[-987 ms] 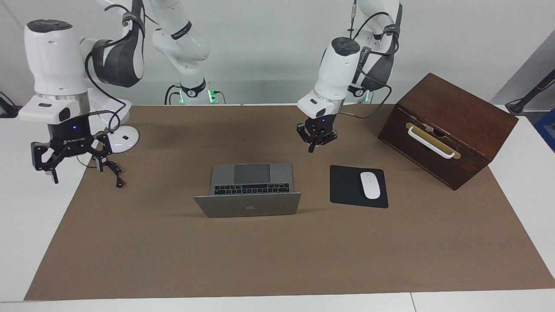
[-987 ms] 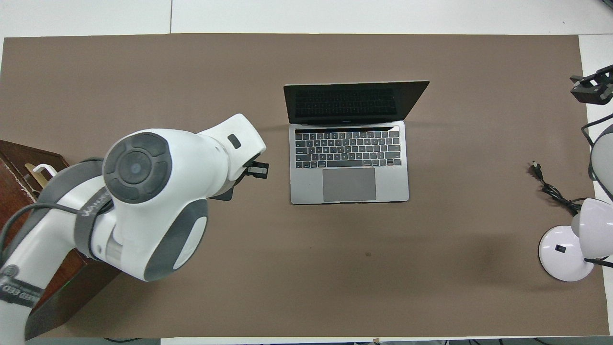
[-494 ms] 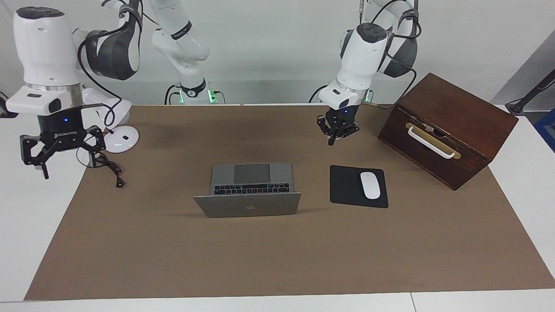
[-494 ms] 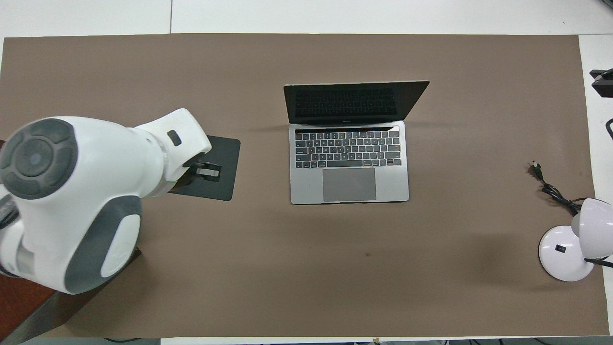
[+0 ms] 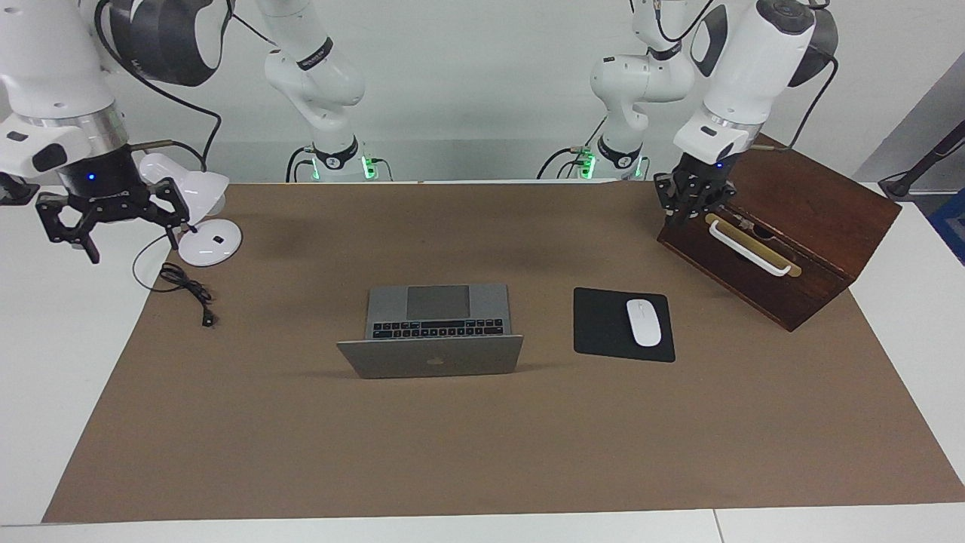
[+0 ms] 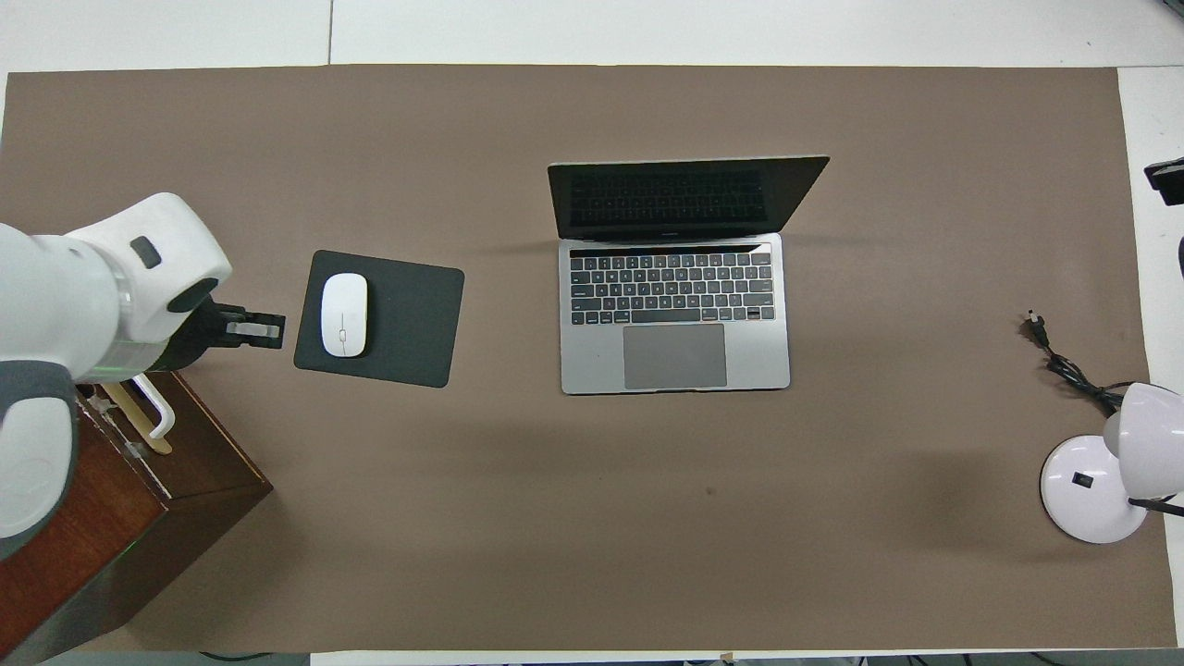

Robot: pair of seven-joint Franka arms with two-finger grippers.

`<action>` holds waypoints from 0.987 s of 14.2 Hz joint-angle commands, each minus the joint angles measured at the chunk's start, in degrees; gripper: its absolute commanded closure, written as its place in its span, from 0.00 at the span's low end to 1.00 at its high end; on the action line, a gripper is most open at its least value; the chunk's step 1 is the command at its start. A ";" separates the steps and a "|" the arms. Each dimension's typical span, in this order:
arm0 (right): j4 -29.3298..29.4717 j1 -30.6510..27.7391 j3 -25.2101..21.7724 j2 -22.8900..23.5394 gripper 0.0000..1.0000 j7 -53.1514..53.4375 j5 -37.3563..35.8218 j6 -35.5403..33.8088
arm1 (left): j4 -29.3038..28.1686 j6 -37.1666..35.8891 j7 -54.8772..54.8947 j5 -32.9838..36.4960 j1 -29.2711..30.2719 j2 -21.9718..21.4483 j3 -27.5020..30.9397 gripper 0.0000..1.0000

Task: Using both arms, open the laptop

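Facing view: the slim silver-grey laptop (image 5: 431, 330) stands open mid-mat, beside the black mouse pad (image 5: 623, 323). The left gripper (image 5: 692, 197) hangs over the dark wooden box (image 5: 784, 226); whether its jaws are parted I cannot tell. The right gripper (image 5: 113, 219), jaws spread and empty, hangs beside the white desk lamp (image 5: 197, 219).

Overhead view: the lid is raised, keys exposed. The opening looks done; next, both arms need only park.

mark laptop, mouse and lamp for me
laptop (image 6: 674, 356): overhead view, on the trackpad.
mouse (image 6: 344, 314): overhead view, middle of its white shell.
lamp (image 6: 1091, 490): overhead view, on its round base.
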 commanded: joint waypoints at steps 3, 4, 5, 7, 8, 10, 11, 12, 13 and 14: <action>3.18 0.03 1.34 1.08 0.00 14.63 3.38 -6.78 | 0.40 -1.84 1.67 1.17 3.37 -1.08 1.67 0.00; 3.18 0.12 1.77 1.08 0.00 17.71 3.56 -7.39 | 1.09 -2.02 1.58 1.17 3.64 -1.08 2.46 0.00; 3.18 0.04 2.99 0.99 0.00 21.74 4.43 -7.84 | 2.06 -2.28 1.49 1.17 3.64 -0.91 3.07 0.00; 3.18 0.04 3.27 0.82 0.00 26.77 5.66 -7.84 | 3.21 -2.89 1.05 1.08 3.90 -0.64 3.69 0.00; 3.18 0.04 3.27 0.64 0.00 28.45 5.93 -7.93 | 4.08 -3.24 1.05 1.17 4.42 -0.55 3.87 0.00; 3.18 0.04 3.36 0.38 0.00 31.27 5.84 -8.45 | 7.32 -5.61 1.05 1.08 5.22 0.84 3.96 0.00; 3.18 -0.05 3.27 0.38 0.00 30.93 5.58 -8.63 | 9.95 -7.54 0.97 0.91 5.57 2.07 3.87 0.00; 3.10 -0.05 3.27 0.38 0.00 30.05 5.23 -8.54 | 13.11 -10.16 0.96 0.73 5.57 3.39 3.87 0.00; 3.09 -0.05 3.27 0.38 0.00 29.00 5.05 -8.46 | 16.36 -13.24 0.88 0.56 5.57 4.97 3.87 0.00; 3.09 -0.05 3.27 0.47 0.00 28.82 5.05 -8.28 | 19.09 -15.53 0.88 0.56 5.57 6.11 3.87 0.00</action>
